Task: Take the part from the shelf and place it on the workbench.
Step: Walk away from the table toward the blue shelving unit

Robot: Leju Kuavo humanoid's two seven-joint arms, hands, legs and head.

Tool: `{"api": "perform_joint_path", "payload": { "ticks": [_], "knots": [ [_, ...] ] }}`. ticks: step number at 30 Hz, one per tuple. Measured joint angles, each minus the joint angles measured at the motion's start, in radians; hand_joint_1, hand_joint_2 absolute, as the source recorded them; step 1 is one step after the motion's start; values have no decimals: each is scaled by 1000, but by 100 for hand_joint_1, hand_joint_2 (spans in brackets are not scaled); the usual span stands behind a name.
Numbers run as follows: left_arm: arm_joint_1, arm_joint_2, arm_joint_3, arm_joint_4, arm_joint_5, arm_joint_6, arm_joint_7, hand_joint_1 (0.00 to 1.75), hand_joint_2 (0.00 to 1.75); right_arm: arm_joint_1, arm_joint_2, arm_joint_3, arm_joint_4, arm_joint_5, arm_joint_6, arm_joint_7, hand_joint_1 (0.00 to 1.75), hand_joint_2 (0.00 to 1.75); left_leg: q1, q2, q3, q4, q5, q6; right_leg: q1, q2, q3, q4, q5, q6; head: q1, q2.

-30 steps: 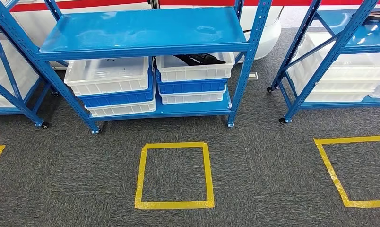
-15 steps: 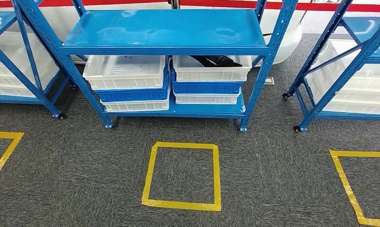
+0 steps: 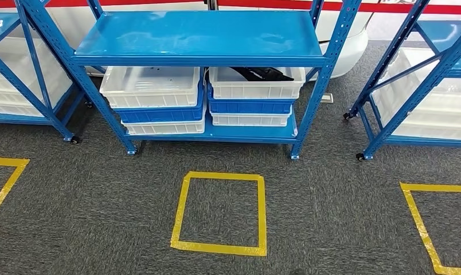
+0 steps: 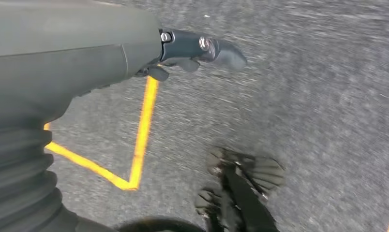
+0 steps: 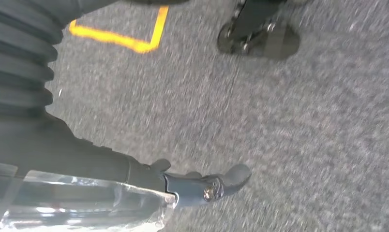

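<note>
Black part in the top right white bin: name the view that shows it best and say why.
The head view. It shows the black part lying in the upper white bin on the right of the blue shelf, its far end hidden under the top board. Both wrist views face the grey carpet, with the left hand and right hand hanging.

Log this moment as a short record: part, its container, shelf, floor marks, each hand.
part: black part lying in the top white bin, untouched
container: white bin atop a blue and a white bin, right stack, lower shelf level
shelf: blue rack straight ahead, top level bare
floor marks: yellow tape square on grey carpet before the rack
left hand: hanging over carpet, holding nothing
right hand: hanging over carpet, holding nothing
</note>
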Motion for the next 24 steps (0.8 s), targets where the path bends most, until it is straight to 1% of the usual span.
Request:
{"api": "perform_joint_path", "payload": {
  "ticks": [1,2,3,4,5,6,7,8,9,10,11,12,13,14,15,17,18,19,20,21,22,23,24],
  "knots": [
    [7,4,-8,-1,8,-10,11,0,0,3,-1,0,-8,-15,8,-1,0,0,-2,-2,2,-7,3,5,0,-2,2,-4,1,5,-2,0],
    [13,7,-17,-4,15,-20,23,0,0,9,-2,1,-15,-30,16,-1,0,0,0,-2,7,-19,9,9,2,-4,2,-3,0,10,-1,0],
    [18,10,-27,-10,22,-31,34,0,0,17,-6,2,-19,-46,24,-2,0,0,2,-3,13,-31,16,13,4,-3,-4,10,-10,11,0,0],
    [19,12,-37,-22,30,-43,48,0,0,27,-9,3,-23,-64,34,-2,0,0,5,-3,18,-44,24,17,6,0,-21,45,-29,8,1,0],
    [18,13,-50,-38,39,-57,62,0,0,41,-13,5,-24,-83,45,-3,0,0,7,-3,20,-52,29,18,6,3,-50,104,-58,2,3,0],
    [15,14,-61,-57,48,-70,76,0,0,59,-18,6,-23,-103,55,-4,0,0,5,-4,19,-53,30,20,4,7,-85,174,-89,-2,3,0],
    [10,15,-72,-78,58,-83,90,0,0,78,-20,7,-20,-122,66,-4,0,0,4,-6,17,-52,31,21,2,9,-117,240,-113,-3,5,0],
    [3,16,-83,-101,66,-94,102,0,0,101,-23,8,-14,-139,75,-4,0,0,4,-9,16,-51,31,21,0,10,-136,277,-122,2,5,0],
    [-4,17,-92,-124,73,-103,112,0,0,123,-26,8,-6,-153,83,-4,0,0,4,-12,16,-50,30,20,-3,11,-136,275,-115,12,5,0],
    [-13,17,-100,-147,78,-111,121,0,0,145,-28,8,3,-166,89,-4,0,0,4,-14,15,-47,29,18,-6,11,-115,231,-94,24,6,0],
    [-23,18,-108,-171,83,-119,130,0,0,166,-32,9,13,-177,95,-5,0,0,4,-16,15,-42,27,14,-10,11,-79,158,-66,35,6,0],
    [-31,19,-117,-195,89,-127,138,0,0,183,-34,11,21,-188,101,-5,0,0,3,-17,12,-34,22,8,-11,10,-45,89,-41,41,6,0],
    [-38,21,-125,-217,94,-134,147,0,0,198,-36,14,28,-200,107,-6,0,0,1,-18,10,-26,14,0,-12,10,-17,36,-24,41,5,0],
    [-42,25,-135,-237,102,-144,157,0,0,211,-38,17,33,-214,115,-7,0,0,-1,-17,9,-20,7,-6,-13,10,-1,9,-14,35,4,0],
    [-43,28,-145,-251,109,-154,168,0,0,221,-40,20,35,-228,123,-8,0,0,-2,-16,8,-17,3,-12,-10,10,2,5,-10,26,2,0],
    [-33,34,-163,-262,125,-175,193,0,0,230,-43,23,26,-260,140,-11,0,0,4,-14,9,-12,0,-21,-14,11,5,3,-4,11,1,0],
    [-22,36,-170,-261,131,-183,204,0,0,228,-44,24,14,-273,147,-13,0,0,8,-13,4,3,-10,-27,-16,11,5,2,-1,4,0,0],
    [-7,37,-177,-256,137,-191,214,0,0,222,-45,24,-1,-284,153,-15,0,0,11,-12,-8,34,-32,-33,-19,11,5,0,1,-2,-2,0],
    [11,38,-182,-247,141,-197,221,0,0,212,-46,25,-19,-293,158,-16,0,0,14,-12,-31,85,-66,-40,-20,12,5,-1,1,-5,-4,0],
    [31,38,-187,-236,144,-201,227,0,0,200,-47,25,-37,-299,162,-17,0,0,16,-13,-63,152,-105,-47,-19,12,4,-1,1,-7,-5,0],
    [50,39,-190,-222,147,-205,231,0,0,187,-47,25,-55,-304,165,-17,0,0,19,-13,-96,218,-136,-52,-18,11,3,0,1,-8,-6,0],
    [70,39,-194,-206,149,-207,234,0,0,173,-47,26,-75,-308,167,-17,0,0,21,-12,-121,263,-150,-55,-16,10,2,0,0,-8,-5,0],
    [90,40,-197,-190,151,-208,236,0,0,158,-47,26,-95,-310,168,-17,0,0,23,-12,-128,274,-144,-55,-16,9,2,0,0,-8,-6,0]
  ]
}}
